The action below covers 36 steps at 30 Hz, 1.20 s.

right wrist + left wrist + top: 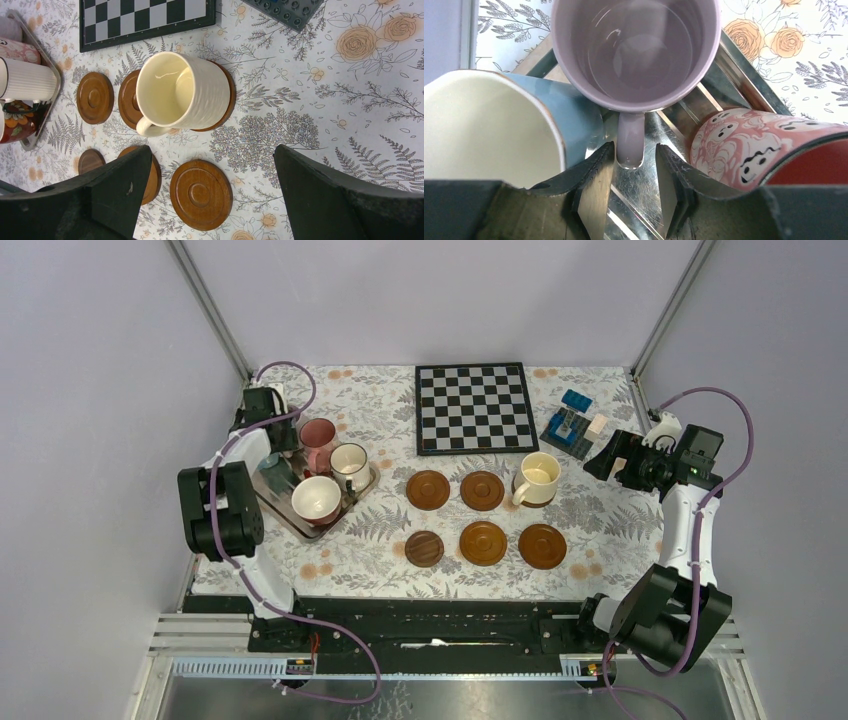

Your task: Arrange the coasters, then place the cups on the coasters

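Left pincer point(633, 156) is straddling the handle point(630, 132) of the lilac cup point(634, 50), jaws partly spread, not pinching. The scratched metal tray point(744, 75) below is looking slick. The glossy blue cup point(579, 117) at its left and the ghost-printed pink cup point(734, 145) at its right are crowding in, so lifting risks clipping them, and the thin smooth handle could slip. Right pincer point(211, 150) is gaping empty, with the ribbed cream cup point(195, 95) ahead on its wooden coaster point(225, 115).

The lilac cup point(636, 50) is cut off at the top edge (left wrist view), its far rim unseen
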Motion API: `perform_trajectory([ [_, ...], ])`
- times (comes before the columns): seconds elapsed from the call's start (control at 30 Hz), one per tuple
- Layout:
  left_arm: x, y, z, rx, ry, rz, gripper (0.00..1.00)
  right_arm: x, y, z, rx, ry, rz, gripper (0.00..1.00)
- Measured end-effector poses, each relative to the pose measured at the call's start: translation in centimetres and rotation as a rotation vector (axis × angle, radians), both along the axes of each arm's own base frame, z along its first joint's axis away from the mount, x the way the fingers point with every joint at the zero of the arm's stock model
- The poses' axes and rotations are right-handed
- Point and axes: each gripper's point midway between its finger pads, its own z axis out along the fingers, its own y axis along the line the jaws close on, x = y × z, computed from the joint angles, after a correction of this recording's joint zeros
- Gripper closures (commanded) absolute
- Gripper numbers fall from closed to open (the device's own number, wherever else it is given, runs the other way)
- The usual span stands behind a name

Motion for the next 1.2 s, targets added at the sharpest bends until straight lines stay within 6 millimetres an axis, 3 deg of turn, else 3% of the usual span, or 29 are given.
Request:
perform_trajectory([
  [0.33,0.0,-0.1,-3.2,-0.014,0.060,-0.004,0.60,0.0,0.0,0.0,0.005,0.002,-0.004,0.00],
  [0.73,0.5,-0.2,-4.6,-0.026,0.078,-0.011,0.65,0.1,0.0,0.0,0.004,-0.001,-0.004,0.00],
  [0.97,0.7,-0.2,-5.0,-0.028,0.085,-0.011,0.75,0.0,0.0,-0.1,0.004,0.000,-0.004,0.00],
  [1.2,0.7,-0.3,-5.0,-0.035,0.085,-0.006,0.92,0.0,0.0,-0.1,0.004,0.001,-0.004,0.00],
])
